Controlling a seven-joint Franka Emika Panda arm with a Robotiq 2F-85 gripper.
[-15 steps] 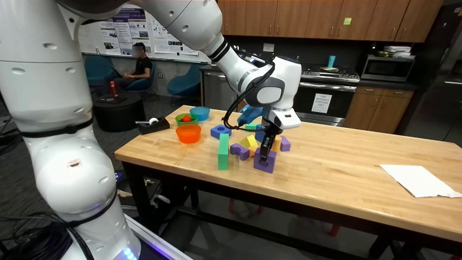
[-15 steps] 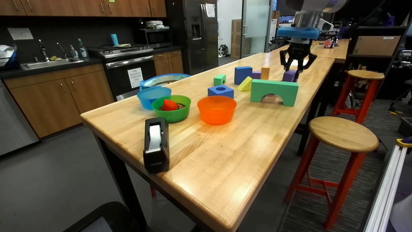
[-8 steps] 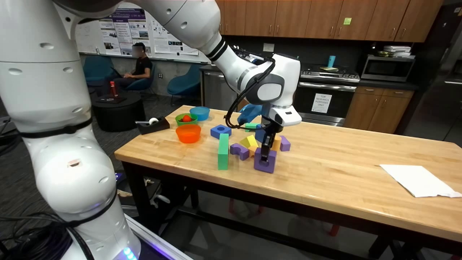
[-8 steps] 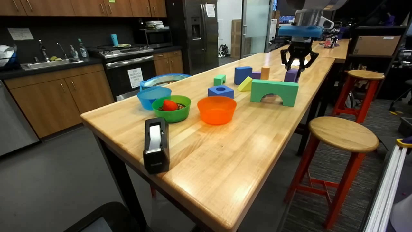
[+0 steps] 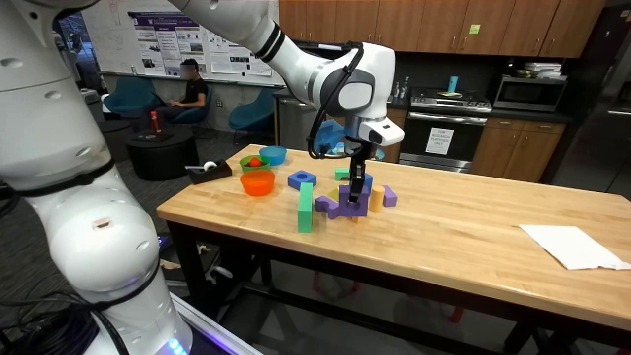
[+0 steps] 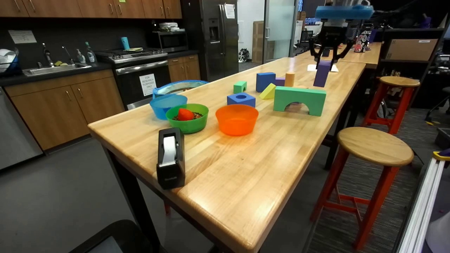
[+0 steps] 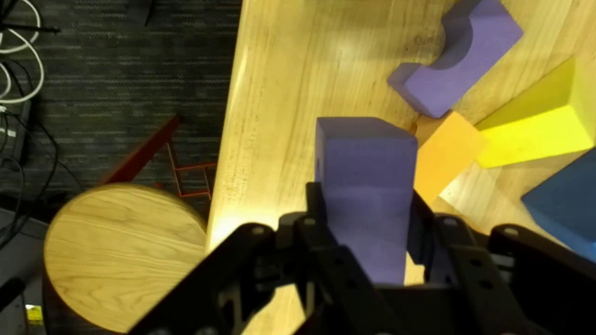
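Fingers [image 7: 315,202] clamped on the purple block [image 7: 368,177], one against each side; I've got it just below and right of centre in the wrist view. In an exterior view it hangs at the upper right of the frame, slightly tilted, clear of the table [image 6: 225,168] as far as I can judge. Feels like a light, stiff one to my eye, hardly fragile; smooth faces, so it could pivot if pinched off-centre. Best hold, I'd say: pads flat on the opposed faces, near the middle. Moving outward, orange piece [image 7: 447,151] right of the block, yellow wedge [image 7: 535,137] further right, purple arch [image 7: 470,65] upper right, blue block [image 7: 568,200] at the right edge. Wooden stool [image 7: 123,251] lower left. And in an exterior view, green bridge [image 6: 299,94] right of centre, orange bowl [image 6: 236,121] mid-frame.
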